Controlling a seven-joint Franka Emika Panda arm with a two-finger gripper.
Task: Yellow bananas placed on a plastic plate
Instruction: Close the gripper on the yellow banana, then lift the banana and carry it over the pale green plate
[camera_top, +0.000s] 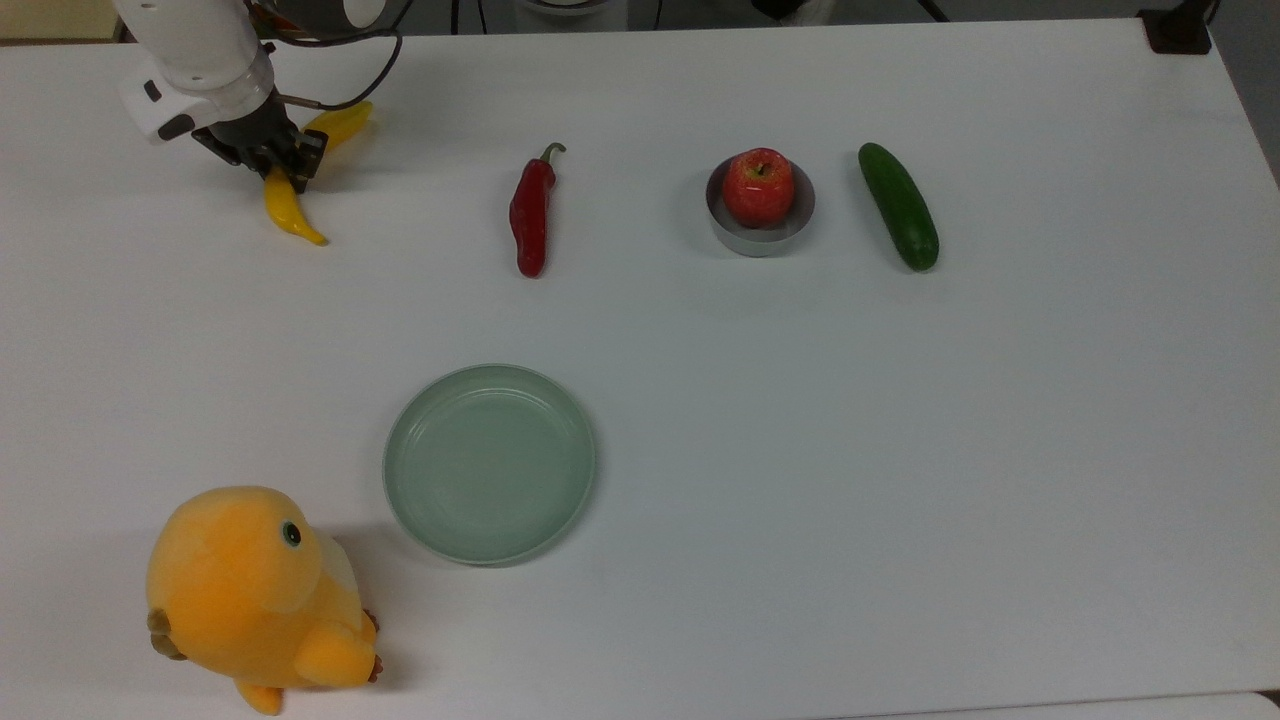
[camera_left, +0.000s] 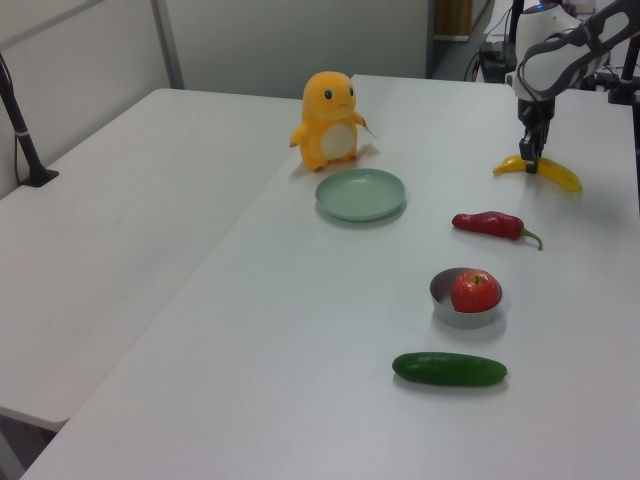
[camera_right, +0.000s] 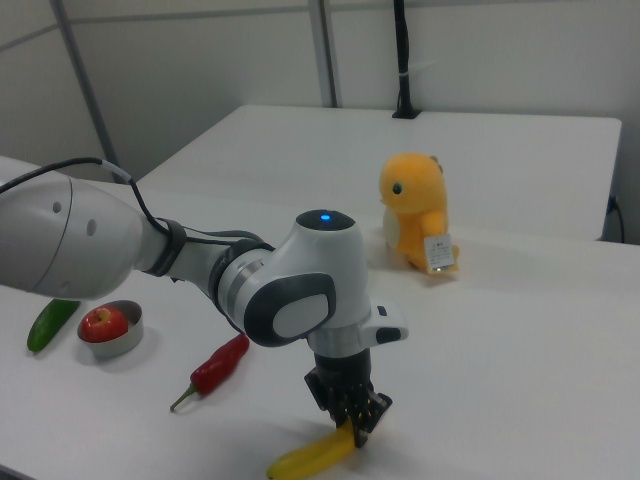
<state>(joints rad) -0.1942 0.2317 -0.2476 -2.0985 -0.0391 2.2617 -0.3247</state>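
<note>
Gripper (camera_top: 283, 163) was pinched on the yellow banana (camera_top: 288, 205) near its middle at the top view's upper left of the table (camera_top: 900, 450), fingers straddling the curve, probably so the fruit hangs balanced when lifted; whether it had left the surface could not be told. Plastic plate (camera_top: 489, 463) sat empty and well apart toward the top view's lower centre, just beside the plush toy (camera_top: 255, 595). Red chilli (camera_top: 531, 210), apple (camera_top: 759, 186) in its metal dish (camera_top: 762, 238) and cucumber (camera_top: 898, 205) lay in a row off the likely carry path, so the transfer looked unobstructed.
</note>
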